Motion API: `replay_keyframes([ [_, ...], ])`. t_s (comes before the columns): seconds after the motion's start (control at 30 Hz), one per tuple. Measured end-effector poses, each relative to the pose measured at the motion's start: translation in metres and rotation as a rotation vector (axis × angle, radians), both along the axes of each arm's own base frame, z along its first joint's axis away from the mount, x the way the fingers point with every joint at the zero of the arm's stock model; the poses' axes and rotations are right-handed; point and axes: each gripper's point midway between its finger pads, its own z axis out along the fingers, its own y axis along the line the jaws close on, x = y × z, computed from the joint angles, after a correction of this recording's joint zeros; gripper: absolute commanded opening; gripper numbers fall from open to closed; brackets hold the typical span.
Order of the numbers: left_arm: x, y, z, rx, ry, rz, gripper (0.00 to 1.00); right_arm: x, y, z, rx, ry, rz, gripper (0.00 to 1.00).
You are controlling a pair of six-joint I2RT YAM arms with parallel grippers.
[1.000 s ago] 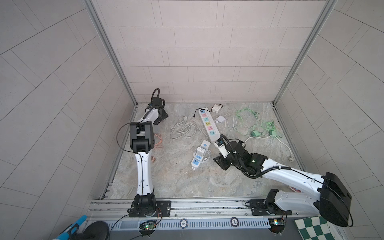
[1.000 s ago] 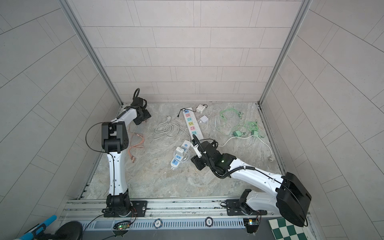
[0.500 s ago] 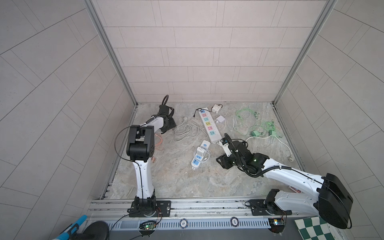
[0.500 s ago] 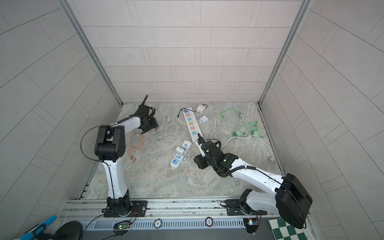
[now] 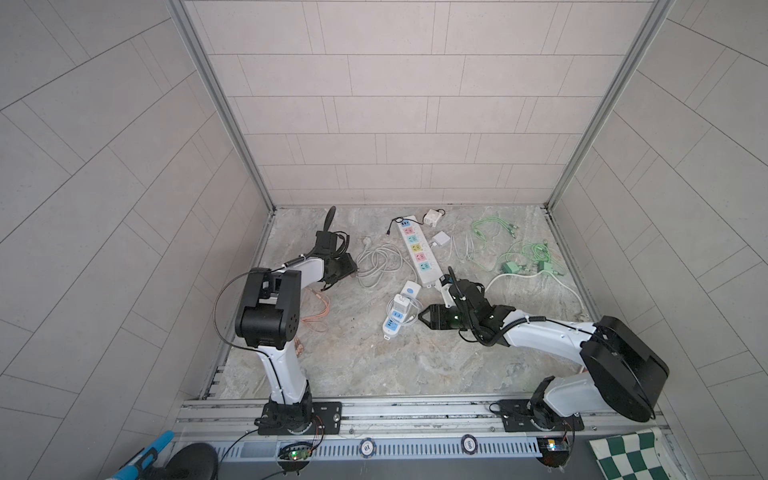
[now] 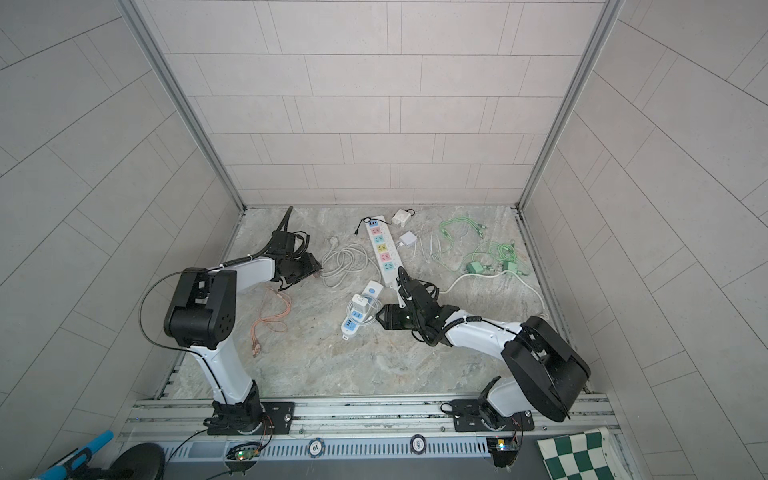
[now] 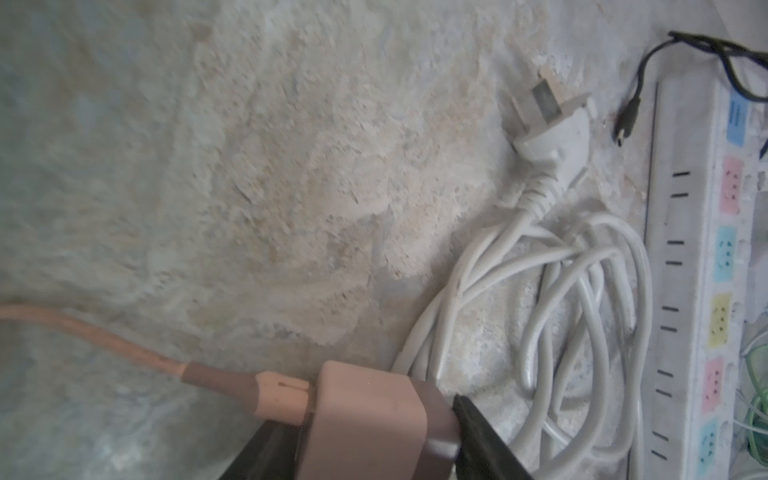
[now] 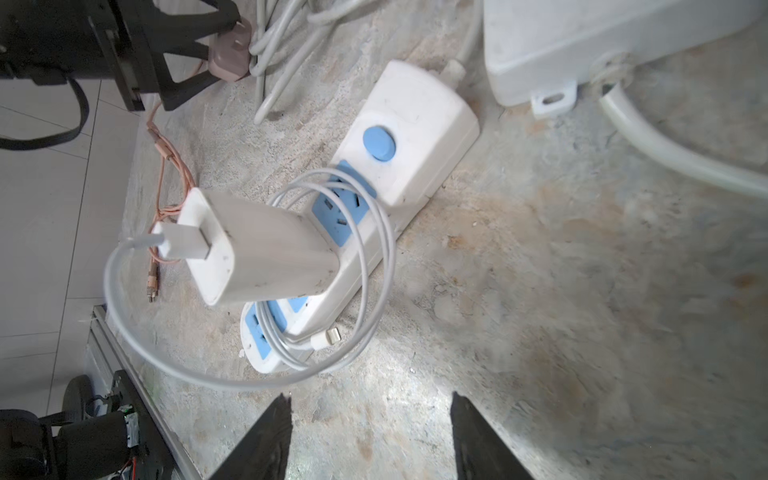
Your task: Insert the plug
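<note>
From here, the left hand (image 5: 348,271) reaches out toward ten o'clock on the marbled stone table (image 5: 374,361). It is pinching a dusty-pink box-shaped plastic plug (image 7: 365,419) between its black fingers (image 7: 478,432). The plug is a squat, smooth block with rounded edges. A matching salmon-pink cable (image 7: 104,336) leaves its rear through a pale collar, and the right wrist view shows metal prongs at its front end. I cannot tell whether it rests on the table or hangs just above it. It sits at nine o'clock of a loosely coiled white cord (image 7: 582,299), which ends in a white three-pin plug (image 7: 552,129).

Beyond the coil, toward three o'clock, lies a long white power strip with pastel-coloured sockets (image 5: 417,249).

Near the table's middle is a short white power strip with blue sockets and a round blue button (image 8: 415,124). A white charger block (image 8: 266,249) stands plugged into it, with its thin white lead looped around it.

The right hand (image 8: 370,401) is at three o'clock of that short strip, low over the table, with its fingers spread and nothing between them.
</note>
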Motion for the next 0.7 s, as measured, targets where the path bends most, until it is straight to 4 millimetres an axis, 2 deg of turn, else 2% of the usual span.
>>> replay_keyframes([
  [0.3,-0.036,-0.017,-0.001,-0.028,-0.015,-0.047,0.48,0.012,0.019,-0.028,0.154,0.091,-0.042,0.49],
  [0.4,-0.042,-0.019,-0.002,-0.037,-0.024,-0.051,0.48,0.017,0.030,-0.027,0.222,0.097,-0.044,0.43],
  [0.7,-0.039,-0.022,-0.001,-0.051,-0.054,-0.054,0.48,0.023,0.049,-0.016,0.410,0.107,-0.047,0.26],
])
